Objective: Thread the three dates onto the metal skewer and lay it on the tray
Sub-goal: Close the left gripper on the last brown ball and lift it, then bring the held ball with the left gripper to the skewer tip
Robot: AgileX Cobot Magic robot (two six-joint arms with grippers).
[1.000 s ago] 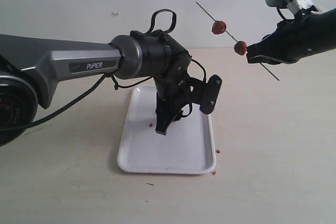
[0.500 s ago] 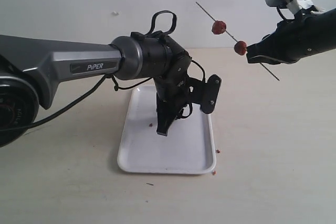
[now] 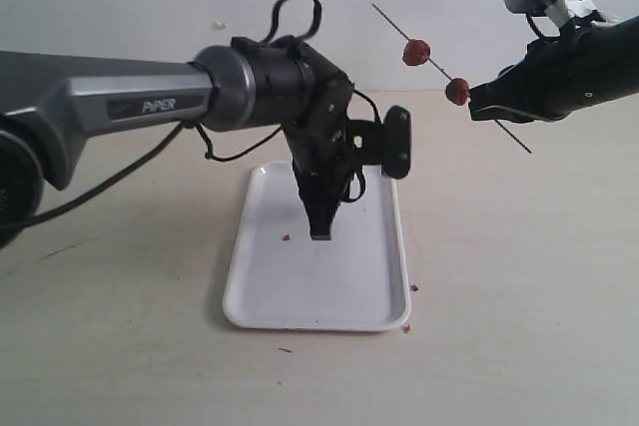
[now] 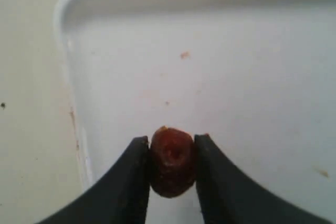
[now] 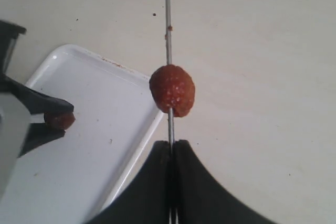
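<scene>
While the left gripper (image 3: 319,229) hangs over the tray (image 3: 290,301), its fingers (image 4: 126,182) pinch one date (image 4: 171,162) between them, above the white floor. Right gripper (image 5: 172,148): closed tight on the metal skewer (image 5: 168,45), held tilted in the air, right of the tray and well apart from it. On the skewer: nearer date (image 3: 457,91), just beside the right fingertips; farther date (image 3: 416,51), spaced up the rod.

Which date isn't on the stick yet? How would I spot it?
Find the flat white tray. Right over it, the left gripper pinches one dark red date. The other two dates are stuck on the metal skewer; this one isn't.
</scene>
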